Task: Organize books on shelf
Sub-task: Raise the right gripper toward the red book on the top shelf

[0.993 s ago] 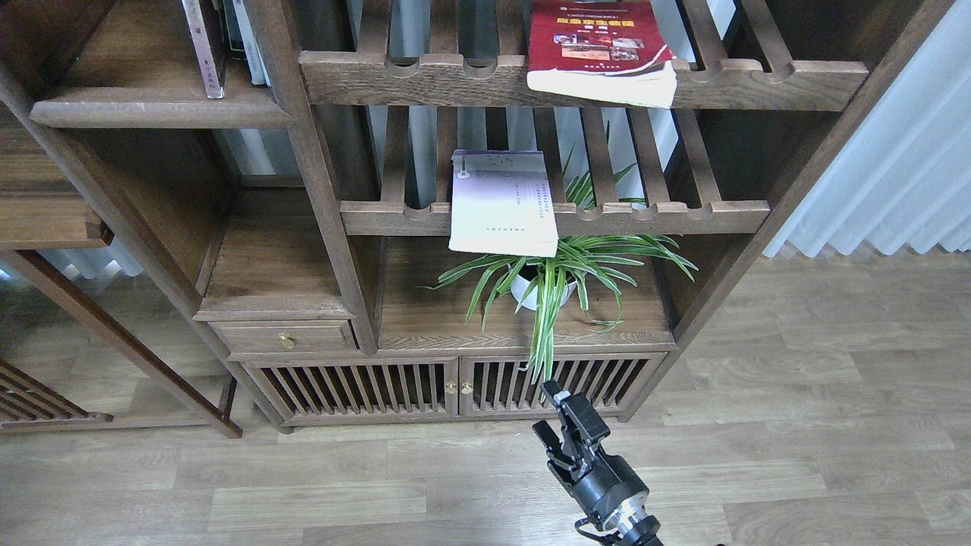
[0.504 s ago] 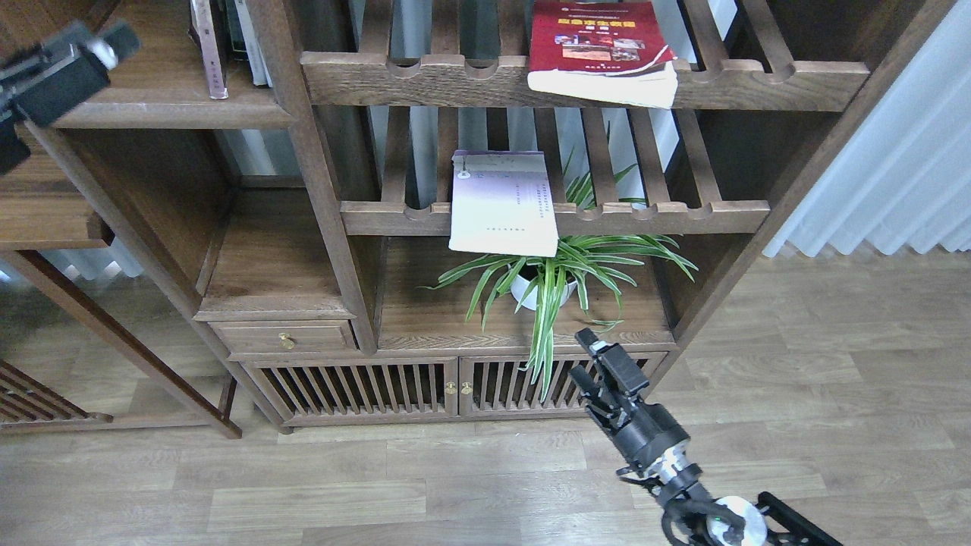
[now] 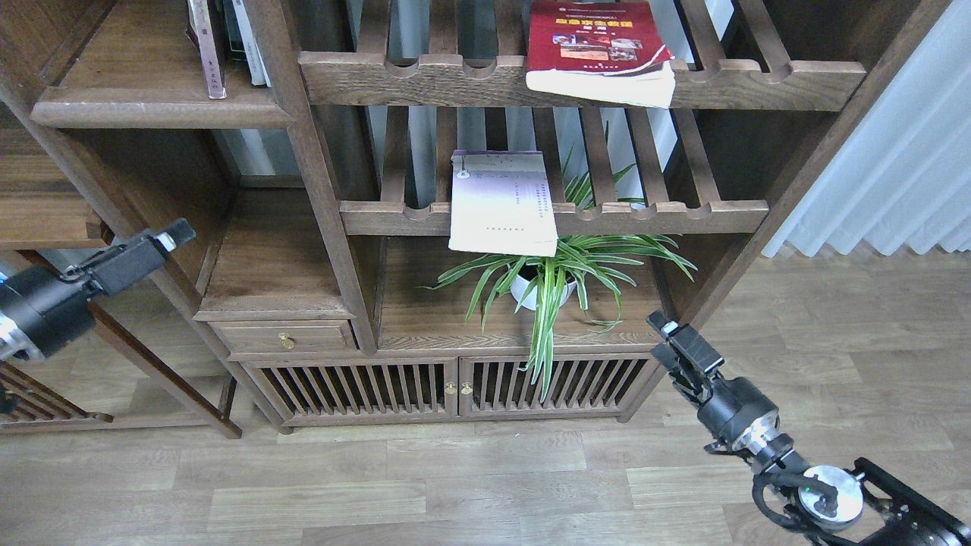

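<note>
The red book (image 3: 598,45) with a yellow title band lies flat on the upper slatted rack, its lower edge overhanging the rail. The white book with a lavender top (image 3: 501,203) lies on the lower slatted rack and overhangs toward me. A few books (image 3: 208,45) stand upright on the solid brown shelf (image 3: 152,114) at top left; only their edges show, so I cannot pick out the maroon one. My left gripper (image 3: 173,235) hangs at mid-left, empty, beside the bookcase post. My right gripper (image 3: 666,327) is low at the right, empty, near the cabinet's right corner. Neither gripper's fingers can be told apart.
A spider plant in a white pot (image 3: 542,292) stands on the board under the lower rack, leaves hanging over the slatted cabinet doors (image 3: 455,387). A small drawer (image 3: 284,337) sits at lower left. White curtains (image 3: 895,167) hang at the right. Wooden floor lies in front.
My left arm dropped from the upper left corner to mid-left. My right gripper moved right and slightly up, from the cabinet doors to the cabinet's right corner. The books have not moved.
</note>
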You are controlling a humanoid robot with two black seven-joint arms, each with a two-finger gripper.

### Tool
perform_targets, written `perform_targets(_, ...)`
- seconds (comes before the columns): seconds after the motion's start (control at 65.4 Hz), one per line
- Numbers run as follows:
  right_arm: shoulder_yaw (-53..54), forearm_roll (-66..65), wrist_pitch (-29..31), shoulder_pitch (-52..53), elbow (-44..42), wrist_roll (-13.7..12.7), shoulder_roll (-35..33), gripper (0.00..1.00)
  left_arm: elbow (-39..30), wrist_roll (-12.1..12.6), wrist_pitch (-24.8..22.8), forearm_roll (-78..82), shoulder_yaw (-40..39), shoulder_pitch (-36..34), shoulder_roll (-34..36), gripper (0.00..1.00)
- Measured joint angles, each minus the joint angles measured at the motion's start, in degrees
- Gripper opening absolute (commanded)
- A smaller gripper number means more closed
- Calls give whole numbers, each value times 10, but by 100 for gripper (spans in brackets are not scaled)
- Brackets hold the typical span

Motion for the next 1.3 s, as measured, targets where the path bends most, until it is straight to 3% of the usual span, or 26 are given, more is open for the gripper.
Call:
perform_targets(0.275,20,-16,0,26,53,4,19,100,19,1,0,-1,-32,25,-13,99)
perform_targets(0.489,38,-13,-12,55,171,7,61,100,35,1,0,-2,-43,27,-23,99)
perform_targets(0.779,78,-13,-178,60,228,12,166,98,51,1,0,-6,-77,49,-27,99)
perform_targets(0.902,81,-16,-258,74,229,30,222,98,57,0,0,-7,-86,55,-36,99)
perform_targets(1.07,111,-19,-324,135,226,55,255,98,59,-1,0,-8,-99,60,-40,99)
perform_targets(1.299,174,-21,-364,186,211,63,257,95,66,-1,0,-10,-108,61,-41,99)
